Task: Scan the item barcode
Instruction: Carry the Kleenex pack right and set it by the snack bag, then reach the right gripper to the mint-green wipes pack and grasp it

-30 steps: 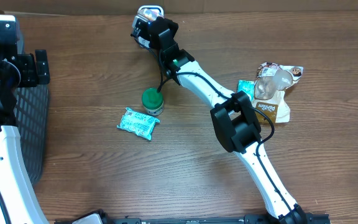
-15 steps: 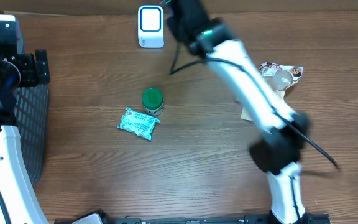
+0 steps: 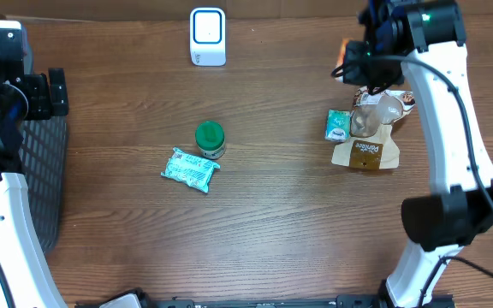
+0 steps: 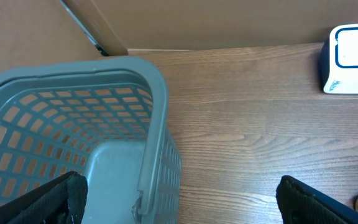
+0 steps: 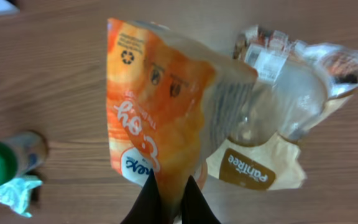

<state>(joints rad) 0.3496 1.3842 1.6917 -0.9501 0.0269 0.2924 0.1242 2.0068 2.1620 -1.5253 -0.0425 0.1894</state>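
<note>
Right hand [image 5: 170,198] pinches the orange bag [image 5: 160,112] by one edge; a swing could slip it loose. Left hand [image 4: 180,204] stands apart.

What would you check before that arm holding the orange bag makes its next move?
1. Right fingers shut on the orange pouch: ok.
2. Pouch's barcode turned toward the scanner: cannot tell.
3. Scanner upright with nothing in front of it: ok.
4. Left fingers open, beside the basket, out of the way: ok.
5. Pouch hanging clear of the packet pile beneath it: cannot tell.
</note>
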